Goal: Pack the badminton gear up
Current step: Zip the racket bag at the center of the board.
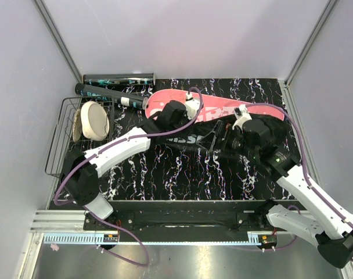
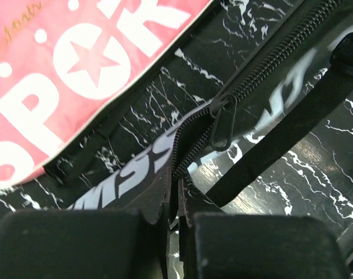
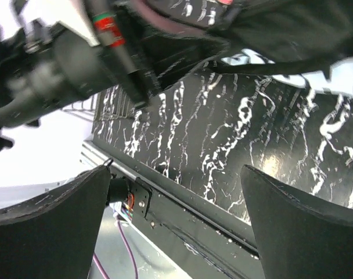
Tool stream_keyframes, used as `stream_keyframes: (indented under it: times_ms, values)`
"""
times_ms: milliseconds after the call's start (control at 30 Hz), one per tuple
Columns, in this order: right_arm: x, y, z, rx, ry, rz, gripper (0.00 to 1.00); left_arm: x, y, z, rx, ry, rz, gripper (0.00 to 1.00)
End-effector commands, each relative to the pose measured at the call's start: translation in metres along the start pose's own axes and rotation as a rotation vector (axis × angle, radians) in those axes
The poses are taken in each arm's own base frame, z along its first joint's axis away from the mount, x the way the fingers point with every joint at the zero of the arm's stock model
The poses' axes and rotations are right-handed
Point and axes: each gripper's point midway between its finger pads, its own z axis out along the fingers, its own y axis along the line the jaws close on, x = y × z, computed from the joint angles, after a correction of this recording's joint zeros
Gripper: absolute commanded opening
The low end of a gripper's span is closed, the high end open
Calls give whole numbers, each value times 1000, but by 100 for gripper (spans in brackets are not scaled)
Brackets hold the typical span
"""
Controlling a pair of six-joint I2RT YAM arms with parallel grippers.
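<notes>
1. Flat pink fabric racket case (image 1: 220, 111): middle hidden under the white-and-black left arm (image 1: 118, 148); left wrist view crops its white lettering.
2. Black fabric zip bag (image 1: 187, 140): largely covered by the arms.
3. Right wrist view: upper-left arm blurred.

pink case (image 1: 223, 110) flat, black bag (image 1: 185, 139) part-unzipped

White "SPOR" on pink racket case (image 2: 49, 70), perhaps "MSS" on black bag (image 2: 140, 179)

A black, white-veined table (image 1: 182, 174) fills the centre of the frame. On it, a wire basket (image 1: 56, 152) stands at left, a dark tube (image 1: 118, 78) lies upper left, and a pink SPORT case (image 1: 223, 109) overlaps a black bag (image 1: 188, 140) at centre.
</notes>
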Motion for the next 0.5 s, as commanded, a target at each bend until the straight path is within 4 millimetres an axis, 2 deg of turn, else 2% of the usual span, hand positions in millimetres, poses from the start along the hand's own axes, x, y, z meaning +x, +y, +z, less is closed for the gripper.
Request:
stream_keyframes:
  times_ms: [0, 33, 133, 267, 400, 433, 467]
  values:
    - [-30, -13, -9, 48, -243, 226, 92, -13, 4, -15, -107, -75, -166, 0]
    - [-24, -27, -5, 79, -252, 250, 89, -12, -1, -16, -104, -88, -160, 0]
    - [-26, -43, 2, 124, -291, 311, 77, -9, -6, -23, -105, -120, -138, 0]
    - [-29, -55, 18, 153, -274, 368, 74, -1, -16, -24, -71, -97, -136, 0]
    - [-25, -83, 26, 203, -289, 390, 78, 3, -21, -22, -52, -79, -151, 0]
    - [-30, -91, 26, 211, -308, 399, 78, 3, -22, -21, -47, -80, -151, 0]
    - [-35, -88, 28, 178, -310, 382, 76, 4, -23, -20, -43, -78, -150, 0]
